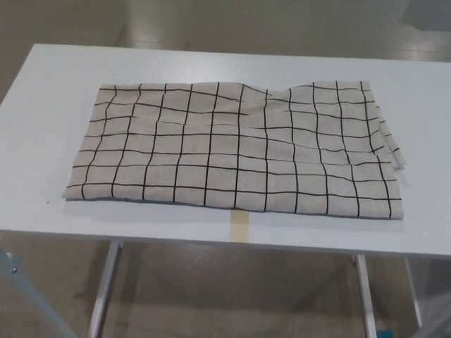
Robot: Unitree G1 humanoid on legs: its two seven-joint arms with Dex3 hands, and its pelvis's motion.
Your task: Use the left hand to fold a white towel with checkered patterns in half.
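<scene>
A white towel (pixel 236 151) with a grid of thin black lines lies spread on a white table (pixel 42 84), and neither of the robot's hands shows anywhere in the head view. With no fingers to be seen, there is nothing to say about whether they are open or closed, and nothing to place the towel against; it can only be set against the table itself.

The towel covers most of the tabletop's middle, its long side running left to right. Its near edge lies just inside the table's front edge, and a bare white strip of table shows beyond its far edge. More bare table is visible off the towel's left end than off its right. The cloth lies mostly flat. A soft ripple runs through the upper middle, where the far edge dips and the black lines bend, and a few shallow creases cross the right half. At the right end a second layer of cloth peeks out past the top layer, its edge stepped slightly outward, so the towel looks to be lying in more than one layer there. The near left corner is a little rounded and sits flat on the table.

Under the table the white metal legs (pixel 104 285) angle down to a pale floor (pixel 232 296), and a short strip of tan tape (pixel 240 227) shows at the table's front edge, just below the towel's near edge.
</scene>
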